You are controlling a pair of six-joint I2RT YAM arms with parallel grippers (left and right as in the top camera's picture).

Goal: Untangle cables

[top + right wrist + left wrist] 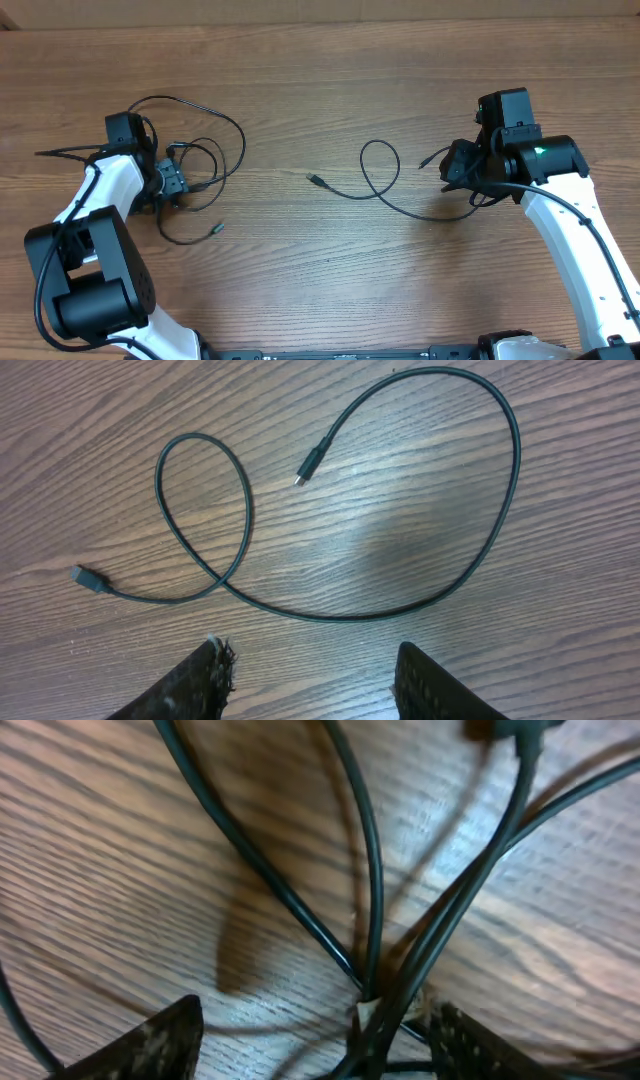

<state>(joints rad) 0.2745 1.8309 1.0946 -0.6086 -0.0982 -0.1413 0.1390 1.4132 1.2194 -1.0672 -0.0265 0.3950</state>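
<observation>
On the left of the table lies a tangle of thin black cables (243, 150) in loose overlapping loops. My left gripper (172, 182) sits low over its middle. In the left wrist view several strands (376, 890) cross and converge between the fingers, close to the right one. The left gripper (318, 1020) is open there, its jaws wide apart and not clamped. One separate cable (410, 212) curls across the table's middle with both plugs free. My right gripper (450, 165) hovers by its right end. The cable (340, 618) lies just ahead of the open right gripper (310, 655), which holds nothing.
The wooden table (320, 280) carries nothing else. Thicker black cords run along both arms. The left arm's base (90, 290) fills the near left corner, and the right arm's white link (570, 240) crosses the near right.
</observation>
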